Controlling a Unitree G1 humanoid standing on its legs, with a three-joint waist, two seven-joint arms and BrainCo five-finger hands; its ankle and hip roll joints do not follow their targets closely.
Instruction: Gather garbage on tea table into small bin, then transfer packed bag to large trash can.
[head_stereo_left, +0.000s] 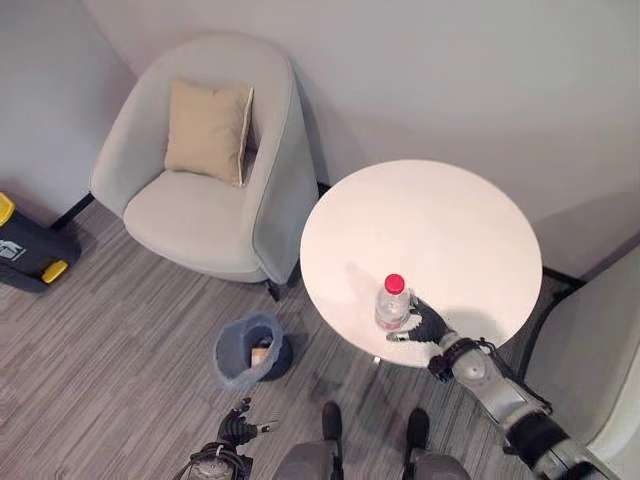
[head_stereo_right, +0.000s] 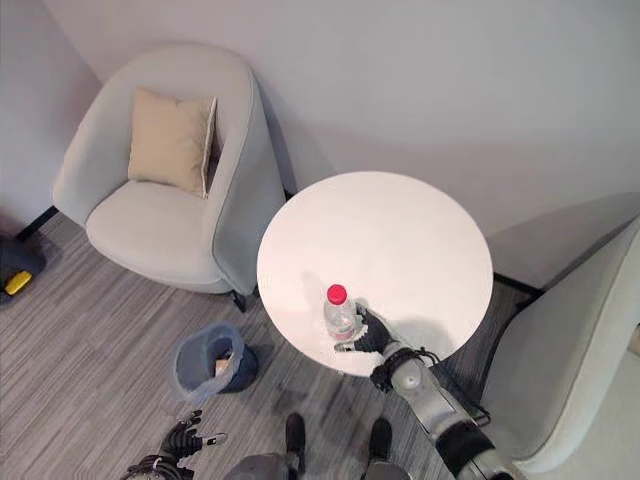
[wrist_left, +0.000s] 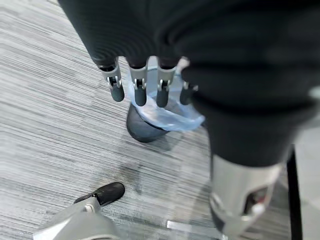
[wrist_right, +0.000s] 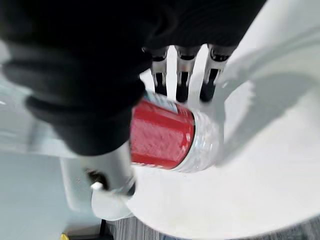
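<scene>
Right hand (head_stereo_left: 428, 323) is reaching over the near edge of the round white table (head_stereo_left: 450, 225), fingers still open around the clear plastic bottle (head_stereo_left: 392, 303) with the red cap. Bottle is standing upright on the tabletop near that edge; the right wrist view is showing fingers (wrist_right: 182, 82) on one side of the bottle body and the thumb on the other, so the hand is closing on it.

Left hand (head_stereo_left: 238, 425) is hanging high over the floor on the robot's left, fingers (wrist_left: 139, 89) straight and apart, holding nothing.

Small bin (head_stereo_left: 245, 350) with a blue bag liner is sitting on the wood-look floor, just beside the table and in front of the grey armchair (head_stereo_left: 205, 165). Some brownish scrap is lying inside it; can't tell what.

Beige cushion (head_stereo_left: 208, 130) is leaning on the armchair back.
</scene>
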